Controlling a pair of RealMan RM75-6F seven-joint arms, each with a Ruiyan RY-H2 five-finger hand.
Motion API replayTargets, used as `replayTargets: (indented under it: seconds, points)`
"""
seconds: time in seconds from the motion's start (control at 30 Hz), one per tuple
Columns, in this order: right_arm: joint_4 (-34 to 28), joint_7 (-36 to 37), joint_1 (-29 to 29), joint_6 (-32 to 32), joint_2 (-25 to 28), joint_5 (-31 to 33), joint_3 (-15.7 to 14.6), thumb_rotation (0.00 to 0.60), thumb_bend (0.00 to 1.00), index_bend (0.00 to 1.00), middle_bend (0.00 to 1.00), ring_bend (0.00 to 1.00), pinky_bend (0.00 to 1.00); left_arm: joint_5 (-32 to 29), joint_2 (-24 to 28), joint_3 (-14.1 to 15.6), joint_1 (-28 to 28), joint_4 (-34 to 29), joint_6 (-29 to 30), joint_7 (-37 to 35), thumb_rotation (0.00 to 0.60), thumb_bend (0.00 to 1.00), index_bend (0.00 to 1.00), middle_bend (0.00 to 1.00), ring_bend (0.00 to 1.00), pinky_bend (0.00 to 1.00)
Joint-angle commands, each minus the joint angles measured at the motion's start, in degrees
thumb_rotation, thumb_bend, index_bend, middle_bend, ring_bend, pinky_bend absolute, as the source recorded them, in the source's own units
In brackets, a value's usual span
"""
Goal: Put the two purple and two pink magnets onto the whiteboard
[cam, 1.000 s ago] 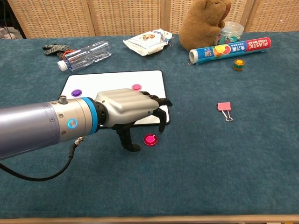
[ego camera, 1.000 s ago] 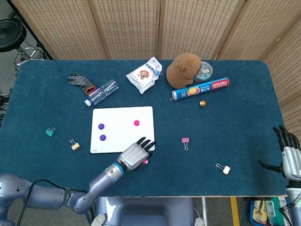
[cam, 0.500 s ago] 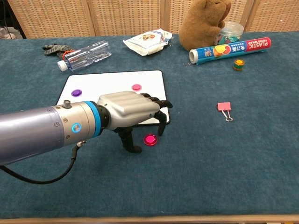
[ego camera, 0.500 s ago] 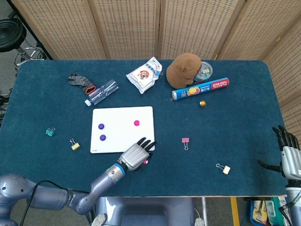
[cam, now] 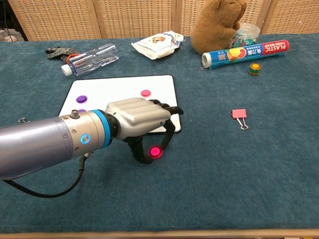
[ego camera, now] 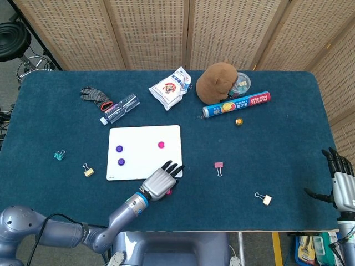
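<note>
Since a second ago the left hand [cam: 137, 119] has sunk a little toward the tabletop [cam: 279, 164], and its thumb and one finger have closed in on the loose pink magnet [cam: 155, 152]. Then the magnet lay clear on the cloth just right of the thumb; now it sits pinched between thumb and fingertip, at or barely above the cloth, just off the whiteboard's [cam: 114, 89] near right corner. The other fingers arch over the board's edge, probably because the hand came in low and palm-down to get at such a flat piece.

The right hand [ego camera: 341, 185] hangs at the far right edge of the head view with fingers apart and nothing in it, well away from the work.

By count, the whiteboard [ego camera: 144, 151] carries three magnets: two purple magnets [ego camera: 119, 149] on its left side, one above the other, and one pink magnet [ego camera: 161, 144] toward the upper right. The pinched one is the fourth and last, so the task looks one placement short of done.

Elsewhere there are four binder clips: a pink clip [ego camera: 218, 165], a white clip [ego camera: 266, 199], a yellow clip [ego camera: 88, 171] and a teal clip [ego camera: 58, 155]. One plastic bottle [ego camera: 119, 108], one snack packet [ego camera: 170, 87], one plush bear [ego camera: 216, 82] and one blue wrap box [ego camera: 236, 103] line the far side.
</note>
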Motion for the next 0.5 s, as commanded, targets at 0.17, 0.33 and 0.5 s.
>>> replayTargets:
  seconds: [0.17, 0.33, 0.5]
  points:
    - [-0.04, 0.02, -0.07, -0.13, 0.07, -0.01, 0.07, 0.600, 0.00, 0.05, 0.00, 0.00, 0.00, 0.02, 0.12, -0.26, 0.06, -0.23, 0.01, -0.22, 0.600, 0.26, 0.60, 0.00, 0.00, 0.00]
    - [-0.09, 0.14, -0.12, -0.23, 0.18, 0.00, 0.15, 0.600, 0.00, 0.05, 0.00, 0.00, 0.00, 0.07, 1.19, -1.09, 0.18, -0.96, 0.49, -0.78, 0.600, 0.26, 0.60, 0.00, 0.00, 0.00]
    - [-0.16, 0.32, -0.15, -0.49, 0.23, 0.01, 0.13, 0.600, 0.00, 0.06, 0.00, 0.00, 0.00, -0.58, 3.43, -3.01, 0.07, -1.79, 0.52, -2.23, 0.600, 0.26, 0.60, 0.00, 0.00, 0.00]
